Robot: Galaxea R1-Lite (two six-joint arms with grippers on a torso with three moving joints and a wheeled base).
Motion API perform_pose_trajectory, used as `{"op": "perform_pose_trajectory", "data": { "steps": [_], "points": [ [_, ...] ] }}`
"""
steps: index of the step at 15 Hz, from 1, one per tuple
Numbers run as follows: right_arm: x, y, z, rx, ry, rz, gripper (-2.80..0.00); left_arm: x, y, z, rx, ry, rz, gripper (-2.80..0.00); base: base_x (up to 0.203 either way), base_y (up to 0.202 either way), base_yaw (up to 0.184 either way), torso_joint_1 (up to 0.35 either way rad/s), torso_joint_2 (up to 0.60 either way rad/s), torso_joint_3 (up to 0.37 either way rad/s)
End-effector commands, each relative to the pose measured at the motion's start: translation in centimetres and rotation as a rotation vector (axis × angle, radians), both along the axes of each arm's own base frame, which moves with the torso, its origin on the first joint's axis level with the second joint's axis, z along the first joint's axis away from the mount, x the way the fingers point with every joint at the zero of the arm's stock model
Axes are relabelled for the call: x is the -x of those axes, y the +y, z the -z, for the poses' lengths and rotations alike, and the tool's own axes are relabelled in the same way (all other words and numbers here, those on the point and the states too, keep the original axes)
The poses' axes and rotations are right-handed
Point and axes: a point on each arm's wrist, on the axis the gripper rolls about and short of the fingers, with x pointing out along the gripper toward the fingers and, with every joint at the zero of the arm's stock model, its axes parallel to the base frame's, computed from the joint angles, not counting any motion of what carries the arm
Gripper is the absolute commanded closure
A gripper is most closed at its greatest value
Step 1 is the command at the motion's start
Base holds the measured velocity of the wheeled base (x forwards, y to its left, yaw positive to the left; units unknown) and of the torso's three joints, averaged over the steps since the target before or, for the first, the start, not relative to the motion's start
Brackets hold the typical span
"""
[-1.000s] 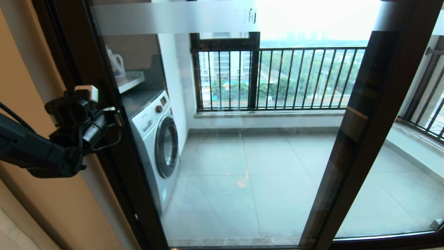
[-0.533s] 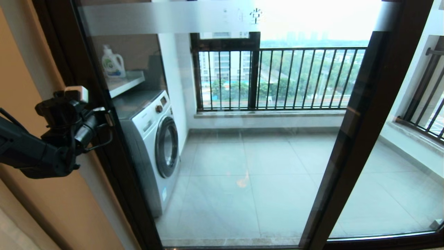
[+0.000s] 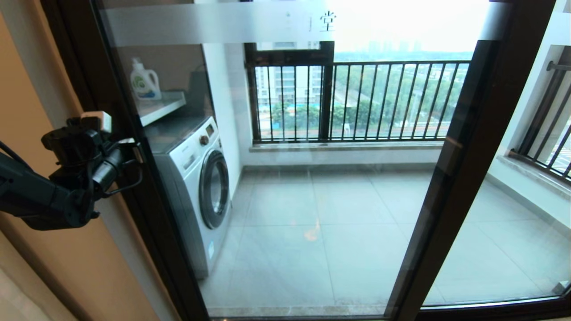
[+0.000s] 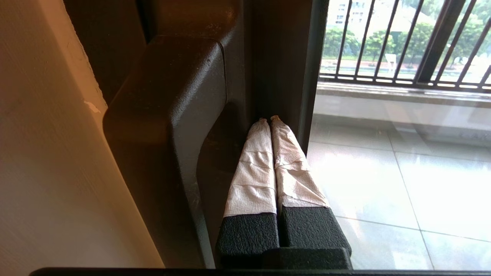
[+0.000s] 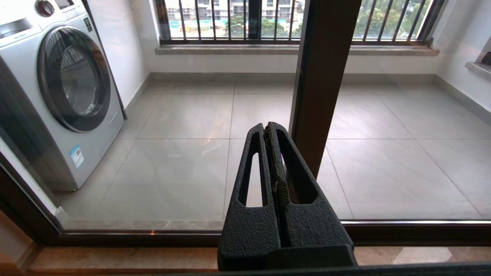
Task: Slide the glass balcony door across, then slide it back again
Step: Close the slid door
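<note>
The glass balcony door (image 3: 154, 214) has a dark brown frame and a frosted top strip (image 3: 214, 22) bearing a Chinese character. Its left stile stands near the beige wall. My left gripper (image 3: 137, 151) is at that stile. In the left wrist view it (image 4: 268, 119) is shut, and its white-taped fingers (image 4: 253, 172) are tucked into the gap between the dark bar handle (image 4: 165, 115) and the stile (image 4: 284, 57). Nothing lies between them. My right gripper (image 5: 268, 126) is shut and empty. It hangs low in front of the glass, out of the head view.
A second dark frame post (image 3: 464, 169) crosses the glass on the right. Behind the glass are a washing machine (image 3: 200, 187), a detergent bottle (image 3: 145, 80) on a shelf, the tiled balcony floor and a black railing (image 3: 357, 98). The beige wall (image 3: 26, 89) is close to my left arm.
The door's left stile and my left gripper slid leftward together over the last second, uncovering the detergent bottle. Most of that shift came early; since half a second ago there is barely any.
</note>
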Motion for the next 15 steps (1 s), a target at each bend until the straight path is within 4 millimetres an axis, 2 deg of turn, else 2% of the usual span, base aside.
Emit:
{"op": "perform_pose_trajectory", "data": {
  "steps": [1, 3, 5, 9, 12, 15],
  "points": [
    [-0.1, 0.0, 0.3, 0.001, 0.008, -0.001, 0.0, -0.1, 0.0, -0.3, -0.001, -0.015, -0.005, 0.0, 0.0, 0.0, 0.0, 0.0, 0.0, 0.0],
    [-0.1, 0.0, 0.3, 0.001, 0.008, -0.001, 0.0, 0.8, -0.4, -1.9, -0.008, -0.049, 0.004, 0.0, 0.0, 0.0, 0.0, 0.0, 0.0, 0.0],
    [-0.1, 0.0, 0.2, 0.001, 0.008, -0.001, 0.0, 1.3, -1.2, -2.5, -0.01, -0.058, 0.022, 0.0, 0.0, 0.0, 0.0, 0.0, 0.0, 0.0],
    [-0.1, 0.0, 0.3, 0.0, 0.009, -0.001, 0.0, 3.7, -3.0, -1.7, 0.0, 0.005, 0.103, 0.0, 0.0, 0.0, 0.0, 0.0, 0.0, 0.0],
    [-0.1, 0.0, 0.3, 0.001, 0.008, -0.001, 0.0, 3.9, -3.1, -2.1, -0.001, -0.014, 0.106, 0.0, 0.0, 0.0, 0.0, 0.0, 0.0, 0.0],
    [-0.1, 0.0, 0.3, 0.001, 0.008, -0.001, 0.0, 5.1, -2.8, -2.0, 0.007, -0.003, 0.098, 0.0, 0.0, 0.0, 0.0, 0.0, 0.0, 0.0]
  ]
}}
